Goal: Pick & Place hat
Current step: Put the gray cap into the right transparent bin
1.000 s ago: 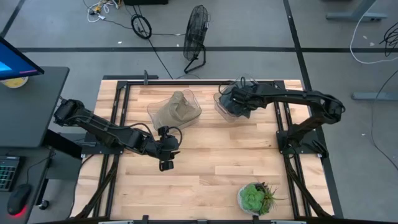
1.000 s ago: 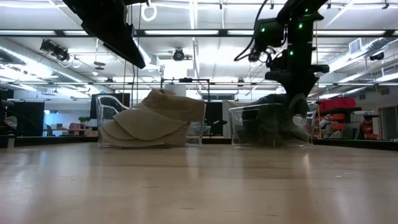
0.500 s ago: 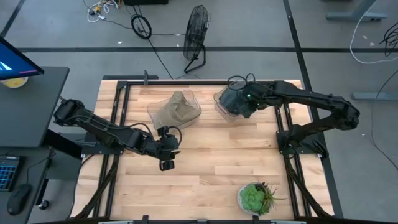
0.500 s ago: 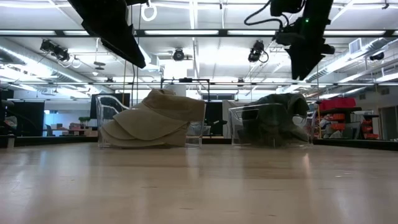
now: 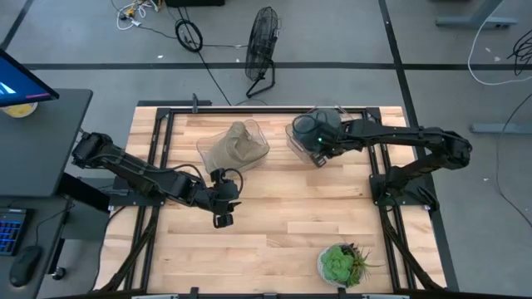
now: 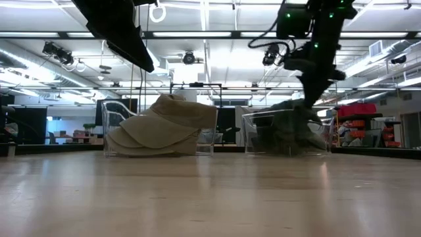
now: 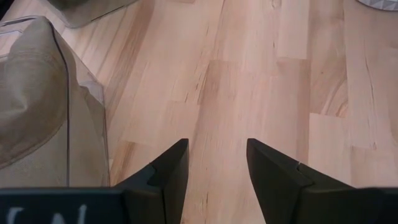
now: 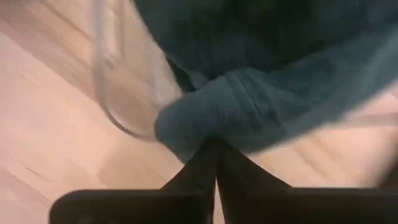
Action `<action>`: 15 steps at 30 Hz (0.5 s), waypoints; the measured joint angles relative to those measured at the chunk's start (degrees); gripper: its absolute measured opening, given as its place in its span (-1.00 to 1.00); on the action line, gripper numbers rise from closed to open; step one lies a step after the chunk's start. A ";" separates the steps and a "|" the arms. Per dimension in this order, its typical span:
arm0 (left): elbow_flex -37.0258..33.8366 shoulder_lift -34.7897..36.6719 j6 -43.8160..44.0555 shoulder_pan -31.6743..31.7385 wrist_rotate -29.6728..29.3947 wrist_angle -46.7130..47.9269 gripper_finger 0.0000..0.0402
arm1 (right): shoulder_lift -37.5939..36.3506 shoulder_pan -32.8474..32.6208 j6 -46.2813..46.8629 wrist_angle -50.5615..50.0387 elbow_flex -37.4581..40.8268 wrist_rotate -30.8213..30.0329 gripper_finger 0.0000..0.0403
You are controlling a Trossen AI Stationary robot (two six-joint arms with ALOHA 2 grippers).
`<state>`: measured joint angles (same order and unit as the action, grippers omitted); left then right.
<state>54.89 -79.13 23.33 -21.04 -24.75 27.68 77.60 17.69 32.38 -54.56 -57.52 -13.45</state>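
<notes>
Tan fabric fills the clear bin (image 5: 235, 146) that stands ahead of my left gripper (image 5: 221, 218): a tan hat (image 6: 164, 125) lies heaped inside it, so that part looks finished to me. The left gripper hangs over bare wood, near that bin but apart from it, and its fingers (image 7: 171, 171) are spread with nothing between them.

Further right, my right gripper (image 5: 318, 156) is at the second clear bin (image 6: 286, 135). In the wrist view its fingers (image 8: 200, 167) are pressed together on a fold of the dark green hat (image 8: 261, 74). In the low view the hat sits in that bin with a part rising above the rim, under the gripper. I cannot tell whether I am lifting it out or setting it in. My judgement is that the task is midway: one hat is stored, and the green one is not yet released.

On the near right of the table (image 5: 291, 224) stands a small green plant (image 5: 340, 263), well apart from both grippers. The table is light wood planks in a black frame.

Beyond the table, a grey floor carries a black fan (image 5: 263, 41) and loose cables. A desk with a monitor (image 5: 21, 79) is on the left. The low view looks into a large hall with ceiling lights.
</notes>
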 joint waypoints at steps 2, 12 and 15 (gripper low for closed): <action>0.00 0.00 0.02 0.02 0.00 0.00 -0.18 | -0.09 0.61 -3.28 3.84 0.00 -0.01 -0.97; 0.00 0.00 0.02 0.63 0.00 -0.02 -0.18 | 3.88 7.19 -9.32 8.37 0.00 -2.53 -0.99; 0.00 0.00 0.04 0.63 0.01 -0.01 -0.18 | 8.01 7.98 -10.34 8.12 0.00 -2.32 -0.99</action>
<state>54.89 -79.13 23.38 -20.40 -24.74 27.67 85.61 25.67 22.04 -46.44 -57.52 -15.77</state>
